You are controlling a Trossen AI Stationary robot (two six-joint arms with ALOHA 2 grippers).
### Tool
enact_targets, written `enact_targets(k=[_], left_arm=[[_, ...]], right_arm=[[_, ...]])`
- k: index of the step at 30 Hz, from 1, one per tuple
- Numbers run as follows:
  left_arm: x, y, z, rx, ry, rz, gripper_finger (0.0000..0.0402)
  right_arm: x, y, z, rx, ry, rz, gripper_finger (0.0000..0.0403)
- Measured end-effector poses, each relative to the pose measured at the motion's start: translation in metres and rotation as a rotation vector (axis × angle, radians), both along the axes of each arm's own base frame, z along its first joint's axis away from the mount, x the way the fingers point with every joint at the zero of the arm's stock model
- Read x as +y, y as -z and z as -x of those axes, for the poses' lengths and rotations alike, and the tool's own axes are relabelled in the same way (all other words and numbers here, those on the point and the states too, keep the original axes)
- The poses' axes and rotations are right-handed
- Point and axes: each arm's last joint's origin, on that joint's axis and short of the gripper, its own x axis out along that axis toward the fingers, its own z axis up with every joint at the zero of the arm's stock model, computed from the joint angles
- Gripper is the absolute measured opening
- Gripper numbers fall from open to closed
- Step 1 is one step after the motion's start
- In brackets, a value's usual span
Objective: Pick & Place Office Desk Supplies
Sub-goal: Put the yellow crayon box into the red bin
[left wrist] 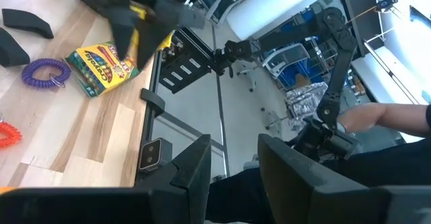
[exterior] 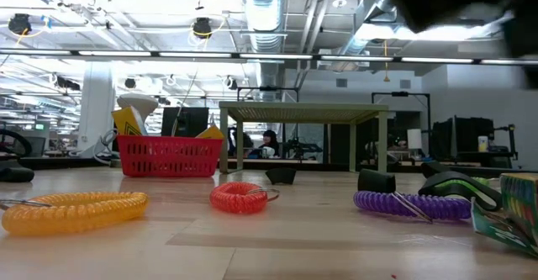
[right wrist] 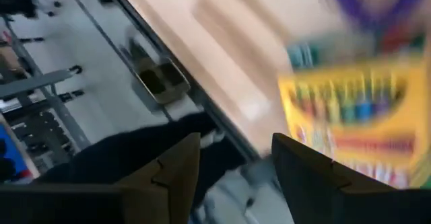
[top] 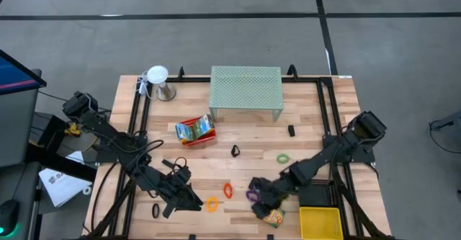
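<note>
A yellow crayon box [top: 272,216] lies flat near the table's front edge, also in the left wrist view [left wrist: 101,66] and the right wrist view [right wrist: 357,116]. My right gripper [top: 261,200] hovers open just above and beside it, nothing between its fingers [right wrist: 175,173]. A purple elastic coil [top: 252,194] lies next to it. A red coil [top: 227,190] and an orange coil [top: 212,205] lie to the left. My left gripper [top: 189,200] waits open beside the orange coil, above the table. A green loop [top: 282,158] and a black clip [top: 235,151] lie mid-table.
A red tray [top: 195,130] holds more crayon boxes. A mint-green mesh shelf [top: 245,90] stands at the back. A yellow tray [top: 320,222] and a black tray [top: 320,193] sit at the front right. A white lamp [top: 158,78] stands back left. A person's arm [left wrist: 384,116] shows beyond the table.
</note>
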Motion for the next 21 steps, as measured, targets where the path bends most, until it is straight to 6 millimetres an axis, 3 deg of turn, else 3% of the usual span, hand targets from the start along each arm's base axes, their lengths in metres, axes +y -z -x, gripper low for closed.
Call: enact_targets(k=[9,15,21], left_arm=[[0.0,0.0,0.0,-0.001,0.005,-0.004,0.0117],[0.0,0.0,0.0,-0.003,0.004,-0.007,0.0117],[0.001,0.0,0.0,-0.019,-0.025,-0.029,0.0117]], right_arm=[[-0.046,-0.019,-0.019,-0.114,-0.413,0.321,0.0182],[-0.059,-0.018,-0.015,-0.155,-0.683,0.369,0.0182],[-0.061,-0.015,-0.016,-0.212,-0.799,0.373,0.0172]])
